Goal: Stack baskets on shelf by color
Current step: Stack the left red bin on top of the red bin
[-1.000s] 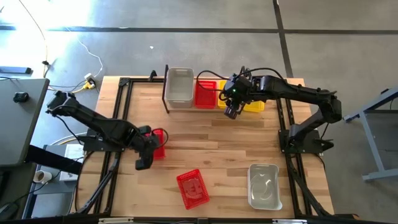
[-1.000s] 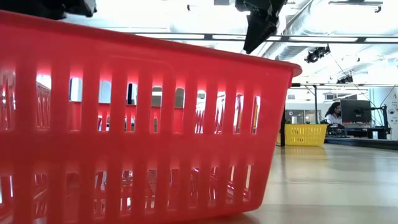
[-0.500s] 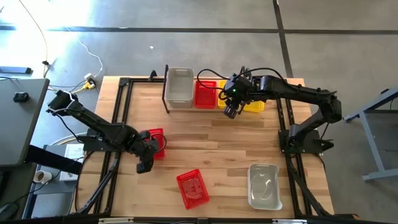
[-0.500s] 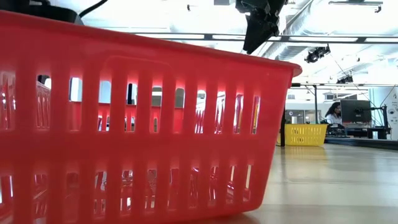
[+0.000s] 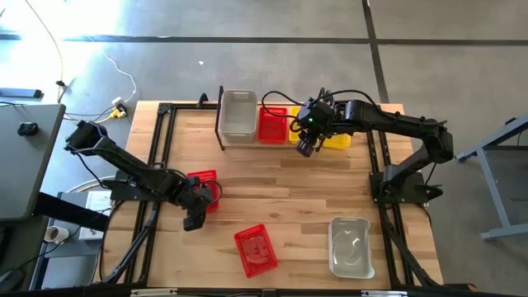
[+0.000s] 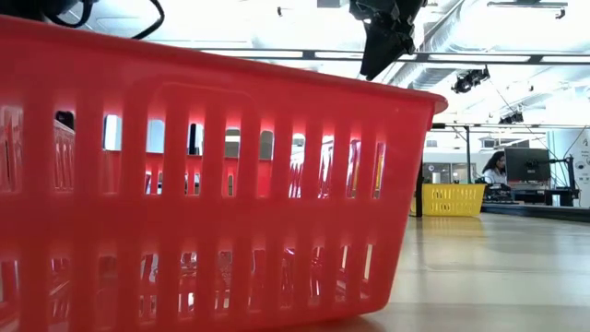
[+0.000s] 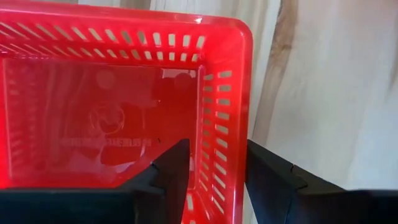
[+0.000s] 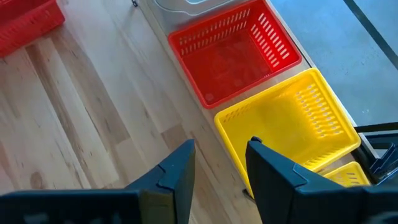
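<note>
On the shelf [image 5: 221, 132] at the far edge a clear basket [image 5: 238, 115], a red basket [image 5: 272, 124] and yellow baskets [image 8: 292, 130] stand side by side. My right gripper [image 5: 306, 147] hovers open above the table just in front of the yellow ones. My left gripper [image 7: 217, 177] is open at a red basket [image 5: 204, 186] on the table's left. One finger [image 7: 173, 168] stands inside it, the other [image 7: 267, 177] outside, astride a side wall [image 7: 221, 118] near a corner. Another red basket [image 5: 256, 250] and a clear basket [image 5: 350, 246] rest on their bases near the near edge.
The near red basket [image 6: 203, 184] fills most of the low view, with my right gripper [image 6: 383, 37] above it. Black frame rails [image 5: 161, 148] run along the table's left and right sides. Bare wood [image 5: 289, 190] lies between the shelf and the near baskets. A person sits far behind the table.
My left arm has shifted slightly toward the near edge over the red basket, so more of that basket shows in the high view. In the low view the arm still shows in the picture's top left corner. My right arm has kept still.
</note>
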